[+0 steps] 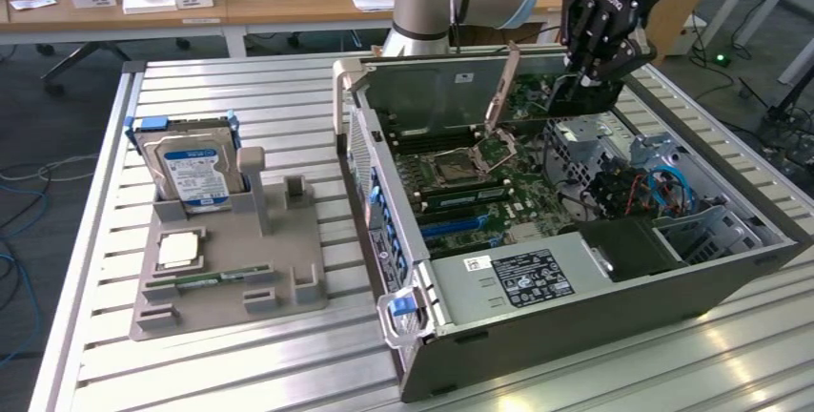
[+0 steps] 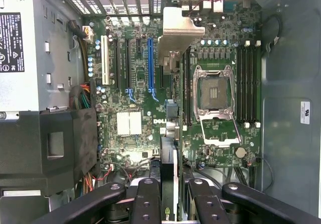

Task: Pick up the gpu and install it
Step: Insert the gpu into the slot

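The pincer [image 1: 593, 69] is gripping the gpu [image 1: 575, 99] edge-down above the motherboard [image 1: 471, 175], and for a good seating the card should be hanging parallel to the blue slot [image 2: 150, 63].

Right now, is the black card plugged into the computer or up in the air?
Up in the air: the gripper holds the gpu above the motherboard, not in a slot.

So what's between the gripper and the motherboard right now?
The gpu, clamped edge-on in the gripper, hangs over the motherboard inside the open computer case; the wrist view shows it.
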`<action>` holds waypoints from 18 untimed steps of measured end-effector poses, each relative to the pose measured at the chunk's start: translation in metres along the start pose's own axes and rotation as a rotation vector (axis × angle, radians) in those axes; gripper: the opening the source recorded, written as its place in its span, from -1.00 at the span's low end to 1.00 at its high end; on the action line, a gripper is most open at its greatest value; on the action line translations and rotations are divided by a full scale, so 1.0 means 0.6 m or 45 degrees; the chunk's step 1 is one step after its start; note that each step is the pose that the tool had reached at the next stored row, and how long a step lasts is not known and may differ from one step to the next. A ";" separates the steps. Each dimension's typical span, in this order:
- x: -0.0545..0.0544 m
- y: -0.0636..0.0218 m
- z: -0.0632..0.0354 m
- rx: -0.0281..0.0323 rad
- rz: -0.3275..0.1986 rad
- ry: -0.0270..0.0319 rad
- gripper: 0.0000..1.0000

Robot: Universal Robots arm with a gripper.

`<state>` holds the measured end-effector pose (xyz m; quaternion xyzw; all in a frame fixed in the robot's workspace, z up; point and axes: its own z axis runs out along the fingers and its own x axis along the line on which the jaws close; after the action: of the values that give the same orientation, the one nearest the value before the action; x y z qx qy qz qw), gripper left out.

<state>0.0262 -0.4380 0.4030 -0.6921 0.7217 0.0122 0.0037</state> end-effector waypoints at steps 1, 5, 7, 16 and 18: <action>0.000 0.000 0.000 0.0000 0.000 0.0000 -0.47; 0.000 0.000 0.001 0.0000 0.000 -0.0001 -0.47; 0.000 0.000 0.003 0.0000 0.000 0.0001 -0.47; 0.000 0.000 0.015 0.0000 0.000 0.0000 -0.47; 0.000 0.000 0.016 -0.0001 0.000 0.0002 -0.47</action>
<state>0.0261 -0.4380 0.3937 -0.6921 0.7217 0.0121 0.0036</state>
